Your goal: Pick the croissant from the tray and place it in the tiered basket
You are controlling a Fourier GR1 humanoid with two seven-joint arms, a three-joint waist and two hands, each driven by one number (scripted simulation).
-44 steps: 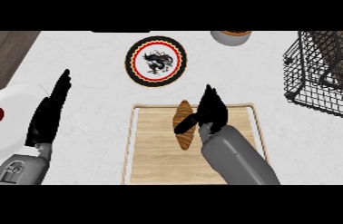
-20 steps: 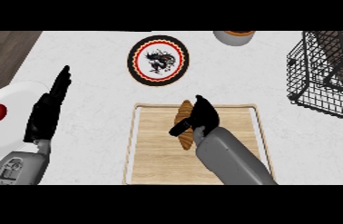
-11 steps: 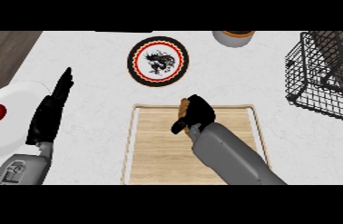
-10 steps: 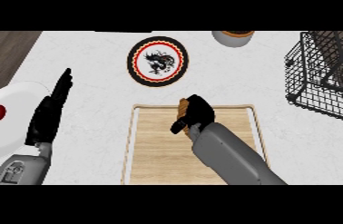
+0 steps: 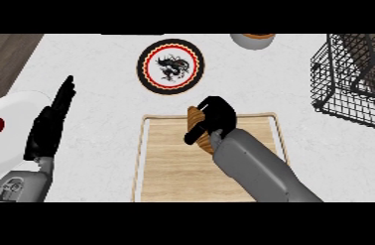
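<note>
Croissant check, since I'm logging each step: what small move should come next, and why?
Probably a short lift straight up. The right hand is curled round the croissant, which sits low over the tray, while the tiered basket stands off to the right. Raising it first should clear the tray's rim before the carry.

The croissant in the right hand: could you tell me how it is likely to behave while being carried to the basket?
The croissant is probably light and holds its curved shape. The right hand curls round its middle, ends free, so it might pivot. It looks flaky, probably fragile.
</note>
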